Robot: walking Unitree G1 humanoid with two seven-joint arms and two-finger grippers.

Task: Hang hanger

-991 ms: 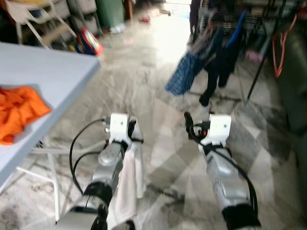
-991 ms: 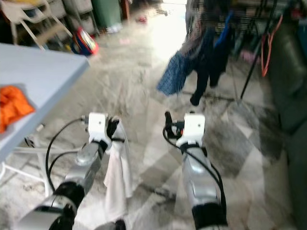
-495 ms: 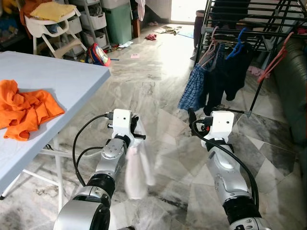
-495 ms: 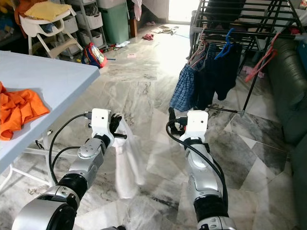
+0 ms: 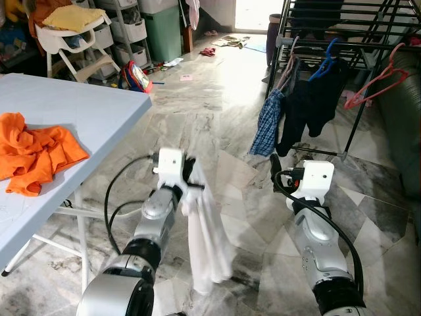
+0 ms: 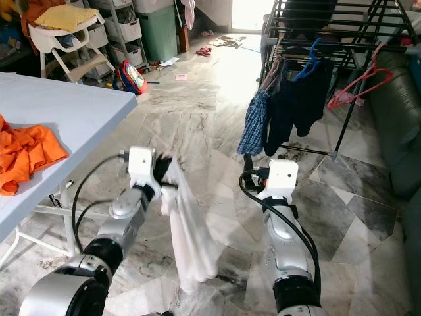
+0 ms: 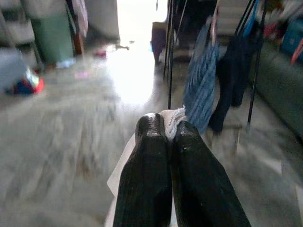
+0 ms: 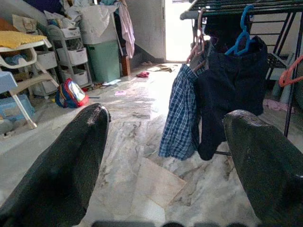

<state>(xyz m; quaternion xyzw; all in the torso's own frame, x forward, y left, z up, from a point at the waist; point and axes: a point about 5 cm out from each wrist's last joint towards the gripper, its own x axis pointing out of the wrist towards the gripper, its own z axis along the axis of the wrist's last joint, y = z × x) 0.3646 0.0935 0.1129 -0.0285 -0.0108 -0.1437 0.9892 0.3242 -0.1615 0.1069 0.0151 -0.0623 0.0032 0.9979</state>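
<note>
While one white cloth (image 5: 205, 240) hangs pinched in left pincer (image 7: 165, 130), right pincer (image 8: 165, 142) spread wide, empty.

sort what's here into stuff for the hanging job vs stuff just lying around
For the job:
- white garment, pinched in the shut left gripper
- drying rack
- right gripper, open and empty

Just lying about:
- orange cloth on the table
- high chair
- storage drawers
</note>
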